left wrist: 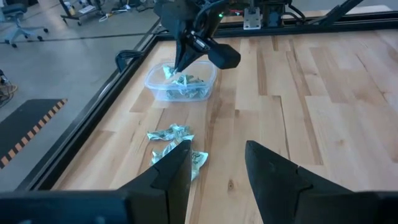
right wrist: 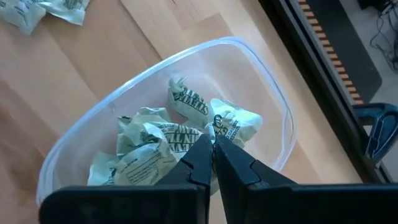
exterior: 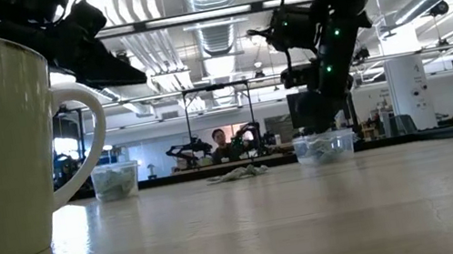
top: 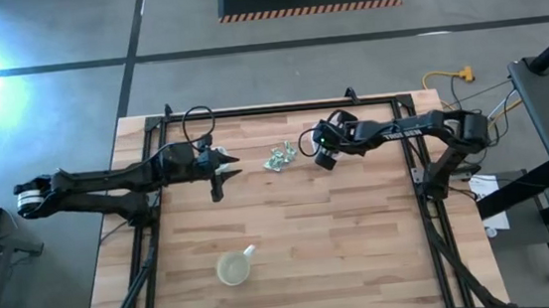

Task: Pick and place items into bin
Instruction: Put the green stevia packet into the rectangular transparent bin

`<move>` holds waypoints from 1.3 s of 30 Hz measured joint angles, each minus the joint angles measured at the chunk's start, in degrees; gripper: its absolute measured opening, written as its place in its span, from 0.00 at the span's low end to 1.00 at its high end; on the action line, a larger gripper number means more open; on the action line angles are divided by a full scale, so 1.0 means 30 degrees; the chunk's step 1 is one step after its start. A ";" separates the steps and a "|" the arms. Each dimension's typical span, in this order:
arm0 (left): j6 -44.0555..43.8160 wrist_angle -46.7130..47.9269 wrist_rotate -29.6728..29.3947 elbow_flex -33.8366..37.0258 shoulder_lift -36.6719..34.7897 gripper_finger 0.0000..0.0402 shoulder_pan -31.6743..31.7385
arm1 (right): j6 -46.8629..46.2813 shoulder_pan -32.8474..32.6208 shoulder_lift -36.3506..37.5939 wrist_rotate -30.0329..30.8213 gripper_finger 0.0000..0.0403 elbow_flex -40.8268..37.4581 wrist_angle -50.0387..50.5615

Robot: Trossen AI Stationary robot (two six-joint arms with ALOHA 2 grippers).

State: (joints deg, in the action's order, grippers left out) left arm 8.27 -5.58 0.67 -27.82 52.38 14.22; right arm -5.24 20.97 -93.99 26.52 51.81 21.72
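My left gripper (left wrist: 214,165), fingers apart and holding nothing, hovers on the left near the loose packets (top: 280,157) at the far middle of the table (top: 362,246); if it comes down off-centre, I think it may push them away instead of catching one. On the right, my right gripper (right wrist: 213,155) is pressed together inside the clear bin (right wrist: 261,68) over several packets, and rising carelessly could drag one out.

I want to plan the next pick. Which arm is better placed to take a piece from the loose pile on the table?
Probably the left. Its left gripper is open and aimed at the loose pieces just ahead. The right gripper is shut, down inside the clear bin over packets already there.
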 joint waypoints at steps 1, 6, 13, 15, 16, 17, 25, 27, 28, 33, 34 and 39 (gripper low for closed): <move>0.0000 0.0002 0.0000 0.0002 0.0000 0.34 0.0006 | -0.0050 0.0028 0.0000 0.0001 0.03 0.0000 -0.0007; 0.0007 -0.0009 0.0000 0.0002 0.0000 0.34 0.0006 | 0.0032 0.0030 0.0263 0.0000 0.09 0.0000 0.0037; 0.0015 -0.0002 0.0000 0.0002 0.0000 0.34 0.0002 | -0.0005 0.0030 0.0369 0.0000 0.26 0.0000 0.0151; 0.0015 -0.0002 0.0000 0.0002 0.0000 0.34 0.0004 | -0.0022 0.0006 0.0559 -0.0013 0.30 0.0000 0.0247; 0.0015 -0.0002 0.0000 0.0002 0.0000 0.34 0.0002 | -0.0026 -0.0058 0.0755 -0.0022 0.31 0.0000 0.0225; 0.0015 -0.0002 0.0000 0.0002 0.0000 0.34 0.0003 | -0.0023 -0.0143 0.0974 -0.0022 0.32 0.0000 0.0173; 0.0022 -0.0002 0.0000 0.0002 0.0000 0.34 0.0006 | 0.1869 -0.0931 0.2311 -0.5765 0.32 0.0007 -0.2134; 0.0022 -0.0007 0.0000 0.0002 0.0000 0.34 -0.0002 | 0.2484 -0.1084 0.2014 -0.7824 0.32 0.0007 -0.3075; 0.0022 -0.0009 0.0000 0.0002 0.0000 0.34 0.0000 | 0.2834 -0.1186 0.1799 -0.8565 0.31 0.0007 -0.3610; 0.0007 -0.0002 0.0000 0.0002 0.0000 0.34 -0.0002 | 0.4522 -0.1771 0.0217 -0.9476 0.29 0.0007 -0.5606; 0.0006 -0.0002 0.0000 0.0002 0.0000 0.34 0.0006 | 0.4783 -0.1834 -0.0143 -0.9483 0.29 0.0007 -0.5989; -0.0001 -0.0002 0.0000 0.0002 0.0000 0.34 0.0000 | 0.5325 -0.1908 -0.1886 -0.9346 0.27 0.0238 -0.7428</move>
State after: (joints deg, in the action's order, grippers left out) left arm 8.27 -5.58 0.67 -27.81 52.38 14.22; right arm 10.73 15.25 -99.65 -1.51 52.53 -0.57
